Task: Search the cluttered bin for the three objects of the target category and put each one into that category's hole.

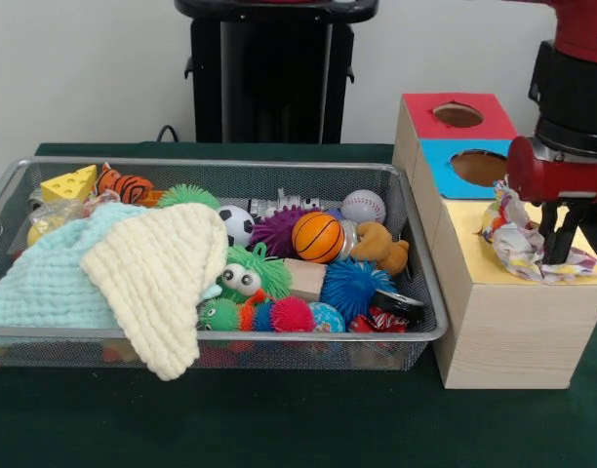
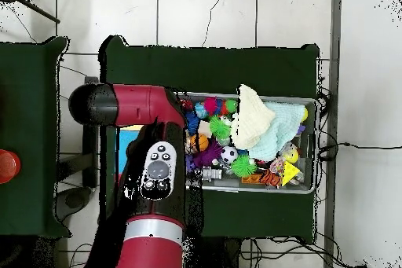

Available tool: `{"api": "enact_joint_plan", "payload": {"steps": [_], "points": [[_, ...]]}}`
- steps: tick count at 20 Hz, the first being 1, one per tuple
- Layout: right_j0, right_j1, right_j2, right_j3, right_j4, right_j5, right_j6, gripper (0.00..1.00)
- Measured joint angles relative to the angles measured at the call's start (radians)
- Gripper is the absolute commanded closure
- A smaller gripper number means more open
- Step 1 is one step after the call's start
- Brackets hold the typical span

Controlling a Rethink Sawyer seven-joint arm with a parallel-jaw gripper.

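Note:
The wire-mesh bin (image 1: 230,164) fills the left and middle of the front view, full of toys and two cloths; it also shows in the overhead view (image 2: 311,147). A crumpled white wrapper with multicolour print (image 1: 516,242) lies on the yellow top panel (image 1: 464,244) of the pale wooden box and hides the hole there. My gripper (image 1: 560,244) hangs right over the wrapper's right part. A clear crinkly wrapper (image 1: 53,213) sits in the bin's far left corner beside a cheese toy. In the overhead view my arm (image 2: 157,163) covers the box and the gripper.
The box also has a blue-topped hole (image 1: 479,168) and a red-topped hole (image 1: 457,115) behind the yellow panel. In the bin lie a cream knitted cloth (image 1: 162,268), a mint cloth (image 1: 45,283), spiky balls, a basketball (image 1: 317,237) and a baseball (image 1: 363,206).

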Motion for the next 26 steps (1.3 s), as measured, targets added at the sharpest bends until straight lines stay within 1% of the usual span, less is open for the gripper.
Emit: {"api": "enact_joint_plan", "payload": {"steps": [5,10,16,20,26], "points": [[-0.057,-0.045,0.047,0.089,0.000,-0.095,0.000,1.00],[-0.085,-0.077,0.058,0.163,0.000,-0.159,0.000,1.00],[-0.078,-0.106,0.057,0.221,0.000,-0.185,0.000,1.00],[-0.063,-0.121,0.053,0.253,0.000,-0.185,0.000,1.00],[-0.037,-0.126,0.050,0.285,0.000,-0.186,0.000,1.00]]}}
